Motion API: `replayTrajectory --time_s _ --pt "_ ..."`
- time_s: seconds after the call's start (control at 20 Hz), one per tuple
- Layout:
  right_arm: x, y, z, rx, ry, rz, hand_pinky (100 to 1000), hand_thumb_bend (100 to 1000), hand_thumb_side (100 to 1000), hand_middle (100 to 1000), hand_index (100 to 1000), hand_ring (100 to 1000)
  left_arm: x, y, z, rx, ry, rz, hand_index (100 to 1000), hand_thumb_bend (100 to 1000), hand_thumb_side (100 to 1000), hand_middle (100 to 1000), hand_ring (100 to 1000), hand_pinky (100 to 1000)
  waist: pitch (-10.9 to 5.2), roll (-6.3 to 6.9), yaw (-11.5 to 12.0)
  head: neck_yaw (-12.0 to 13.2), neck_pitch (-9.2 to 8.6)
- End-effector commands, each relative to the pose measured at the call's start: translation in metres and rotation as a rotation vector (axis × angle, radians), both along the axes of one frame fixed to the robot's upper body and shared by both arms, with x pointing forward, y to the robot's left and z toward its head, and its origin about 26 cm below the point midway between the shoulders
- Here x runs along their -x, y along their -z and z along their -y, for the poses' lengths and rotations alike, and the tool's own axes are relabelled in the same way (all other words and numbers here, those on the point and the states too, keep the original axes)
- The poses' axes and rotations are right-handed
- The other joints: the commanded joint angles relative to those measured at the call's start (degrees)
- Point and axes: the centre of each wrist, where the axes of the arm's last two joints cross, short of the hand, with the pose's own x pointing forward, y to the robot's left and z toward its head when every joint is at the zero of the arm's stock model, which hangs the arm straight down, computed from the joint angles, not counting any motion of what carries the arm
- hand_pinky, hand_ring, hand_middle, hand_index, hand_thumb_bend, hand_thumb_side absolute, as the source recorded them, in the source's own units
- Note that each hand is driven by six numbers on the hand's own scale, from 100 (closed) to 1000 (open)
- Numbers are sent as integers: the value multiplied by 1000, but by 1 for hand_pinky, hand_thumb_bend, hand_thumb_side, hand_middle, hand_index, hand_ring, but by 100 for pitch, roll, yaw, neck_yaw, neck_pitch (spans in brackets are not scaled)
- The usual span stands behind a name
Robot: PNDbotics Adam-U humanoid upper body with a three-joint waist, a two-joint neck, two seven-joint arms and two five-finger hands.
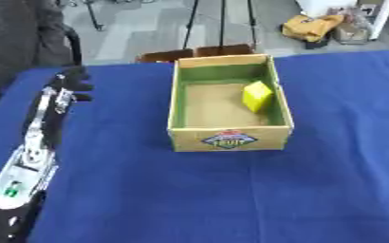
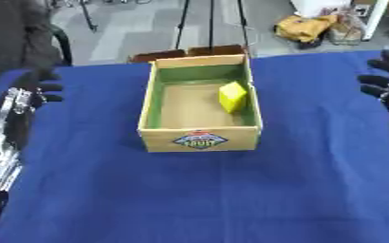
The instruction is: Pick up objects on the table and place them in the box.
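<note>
An open cardboard box (image 1: 229, 137) with a green lining stands in the middle of the blue table (image 1: 189, 199). Inside it, a yellow block (image 1: 257, 96) leans tilted against the right wall. My left arm stretches along the table's left side. Its black left hand (image 1: 71, 84) hovers far left of the box, fingers relaxed and holding nothing. My right hand (image 2: 384, 78) shows at the right edge, well right of the box, fingers loosely spread and empty. No other loose object shows on the cloth.
Brown cardboard flaps (image 1: 196, 52) stick up just behind the box at the table's far edge. Beyond the table are tripod legs (image 1: 223, 23) and a yellow bag (image 1: 312, 26) on the floor. Bare blue cloth lies in front of the box.
</note>
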Motion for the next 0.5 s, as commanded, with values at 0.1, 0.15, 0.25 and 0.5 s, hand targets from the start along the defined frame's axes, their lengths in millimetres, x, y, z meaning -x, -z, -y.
replayTrajectory --time_s 0.1,0.15,0.25,0.5 --pt "0 -11 3 9 0 26 812 283 841 814 911 773 3 -10 -1 22 12 36 817 773 856 704 708 665 -68 -38 -1 -27 37" --pt "0 -11 3 10 -1 26 812 283 841 814 911 773 3 -9 -1 27 14 33 816 774 858 704 708 665 -65 -34 -15 -33 59" --pt "0 -11 3 9 2 27 812 282 841 814 911 773 4 -8 0 31 19 29 816 778 862 705 708 665 -59 -29 -45 -58 131" --pt "0 -11 4 9 3 28 811 254 845 812 911 772 6 -4 2 49 24 23 813 782 865 702 705 662 -55 -19 -45 -72 298"
